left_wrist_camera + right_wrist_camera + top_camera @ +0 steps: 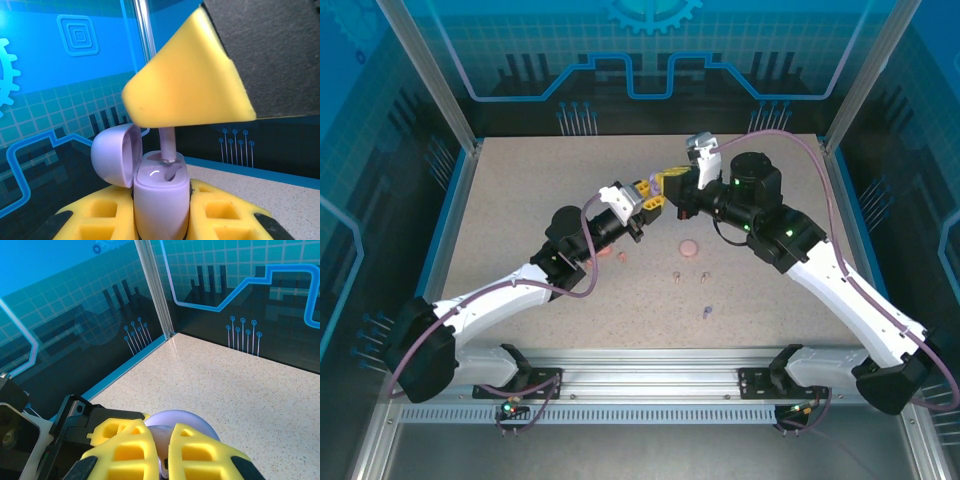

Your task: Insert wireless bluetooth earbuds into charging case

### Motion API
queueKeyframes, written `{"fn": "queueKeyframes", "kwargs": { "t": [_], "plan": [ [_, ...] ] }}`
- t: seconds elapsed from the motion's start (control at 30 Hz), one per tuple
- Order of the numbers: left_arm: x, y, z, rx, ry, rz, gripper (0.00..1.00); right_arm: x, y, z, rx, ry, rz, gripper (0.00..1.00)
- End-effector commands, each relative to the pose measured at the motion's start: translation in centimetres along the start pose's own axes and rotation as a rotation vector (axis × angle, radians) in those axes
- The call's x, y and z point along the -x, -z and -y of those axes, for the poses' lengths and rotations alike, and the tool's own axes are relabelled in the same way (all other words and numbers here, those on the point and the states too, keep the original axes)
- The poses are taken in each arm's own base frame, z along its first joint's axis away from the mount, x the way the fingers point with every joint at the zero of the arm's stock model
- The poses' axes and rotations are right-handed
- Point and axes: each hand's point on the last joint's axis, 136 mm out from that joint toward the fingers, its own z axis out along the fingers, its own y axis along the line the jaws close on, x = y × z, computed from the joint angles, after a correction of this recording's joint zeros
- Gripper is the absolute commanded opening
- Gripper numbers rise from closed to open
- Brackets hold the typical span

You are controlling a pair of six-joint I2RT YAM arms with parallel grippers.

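The left gripper (161, 216) is clamping the open purple case (161, 192), the right gripper (159, 454) pinching a purple earbud (167, 145) — seat it straight, gently.

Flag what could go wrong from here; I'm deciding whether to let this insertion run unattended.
1. The purple earbud has its stem tip just at a slot of the purple case; slightly off, it may jam or slip from the right gripper.
2. The left gripper holds the case in mid-air; a push might tilt it.

A speckled beige tabletop (520, 200) sits enclosed by blue circuit-patterned walls (650, 60) framed with aluminium posts (430, 75).
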Motion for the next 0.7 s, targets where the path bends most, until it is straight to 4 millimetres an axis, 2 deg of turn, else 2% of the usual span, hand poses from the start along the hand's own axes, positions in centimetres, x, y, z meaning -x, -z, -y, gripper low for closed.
{"fn": "queueKeyframes", "kwargs": {
  "t": [0.0, 0.23, 0.67],
  "plan": [
    [2.8, -0.1, -0.1, 0.001, -0.03, 0.065, 0.0, -0.6, 0.6, -0.6, 0.021, 0.001, -0.011, 0.0],
    [2.9, -0.1, -0.1, -0.001, -0.03, 0.068, 0.0, -1.2, 0.3, -0.5, 0.024, -0.001, -0.029, 0.01],
    [3.0, 0.0, -0.1, 0.0, -0.03, 0.07, 0.0, -2.8, -1.4, -0.9, 0.059, 0.048, -0.115, 0.0]
  ]
}}
